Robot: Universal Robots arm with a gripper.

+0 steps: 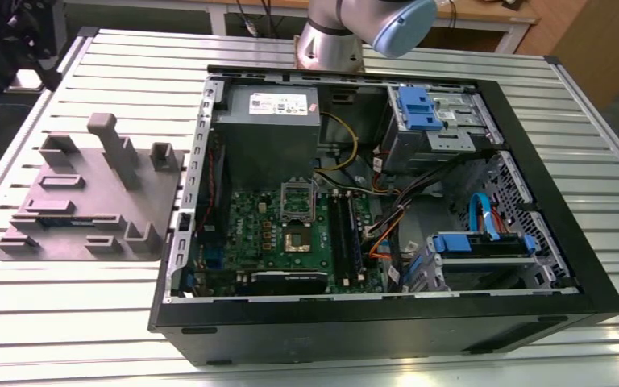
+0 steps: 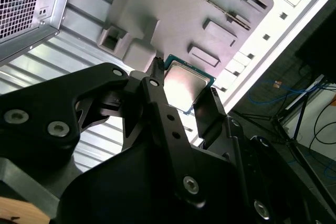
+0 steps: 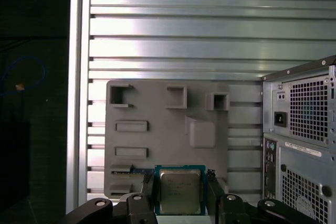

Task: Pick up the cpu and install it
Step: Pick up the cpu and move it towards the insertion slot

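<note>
One grey moulded plastic tray (image 3: 157, 108); one small flat square silvery-topped cpu (image 3: 180, 191), which we see over the tray's edge, pinched by opposite sides in our black claw (image 3: 180, 193), presumably to spare its contact face; one black metal computer case (image 3: 307, 129) alongside.

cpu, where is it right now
In both wrist views the small square silvery-grey cpu sits gripped between the black gripper's fingers, with the grey moulded tray behind it.
</note>
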